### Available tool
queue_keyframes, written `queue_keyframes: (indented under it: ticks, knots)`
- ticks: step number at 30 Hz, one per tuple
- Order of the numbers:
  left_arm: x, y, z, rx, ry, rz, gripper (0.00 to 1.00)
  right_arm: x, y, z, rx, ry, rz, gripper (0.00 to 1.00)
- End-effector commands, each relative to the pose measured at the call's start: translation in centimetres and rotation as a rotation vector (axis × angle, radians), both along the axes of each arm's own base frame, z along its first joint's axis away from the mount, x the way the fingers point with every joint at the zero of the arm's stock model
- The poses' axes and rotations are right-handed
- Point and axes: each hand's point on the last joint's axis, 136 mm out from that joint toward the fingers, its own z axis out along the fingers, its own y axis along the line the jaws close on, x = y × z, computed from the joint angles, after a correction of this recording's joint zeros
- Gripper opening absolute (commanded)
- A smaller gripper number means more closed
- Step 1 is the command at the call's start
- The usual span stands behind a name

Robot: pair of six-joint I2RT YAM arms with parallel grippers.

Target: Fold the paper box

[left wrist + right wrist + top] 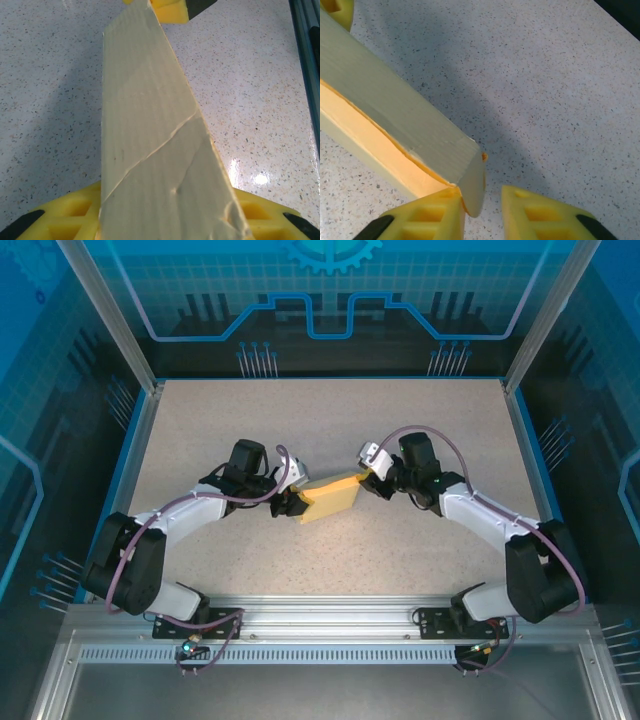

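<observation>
From above, the paper box point(330, 497) is seen mid-way across the table point(300, 420) between both arms; at the left wrist, its end is clenched by the left gripper point(165, 220); at the right wrist, the end flap point(475, 180) is flanked by the released right gripper point(482, 210), flap closure being judged in hand and an inward press required next.

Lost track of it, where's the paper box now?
In the top view, the paper box lies near the middle of the table, between the left tool and the right tool, one at each end.

Open tabletop point(330, 430) around paper box point(330, 498) between left end effector point(289, 503) and right end effector point(369, 478)
</observation>
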Motion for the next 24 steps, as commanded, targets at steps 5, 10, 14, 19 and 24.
queue_keyframes:
  ticks: [5,10,14,19,24]
  knots:
    - [0.6,-0.1,0.8,-0.001,-0.011,-0.008,0.36,1.4,0.2,1.7,0.003,0.004,-0.057,0.12]
    - [1.3,0.3,-0.1,0.055,-0.012,0.023,0.37,1.0,0.1,1.7,-0.005,0.060,-0.148,0.09]
    - [1.8,0.6,-0.7,0.097,0.001,0.046,0.39,0.3,0.2,1.7,-0.001,0.080,-0.210,0.08]
    - [1.9,0.9,-1.7,0.154,0.021,0.060,0.41,-0.5,0.9,1.9,0.044,0.105,-0.272,0.07]
    - [2.0,1.0,-2.7,0.197,0.033,0.069,0.47,-0.6,1.3,1.2,0.051,0.136,-0.322,0.06]
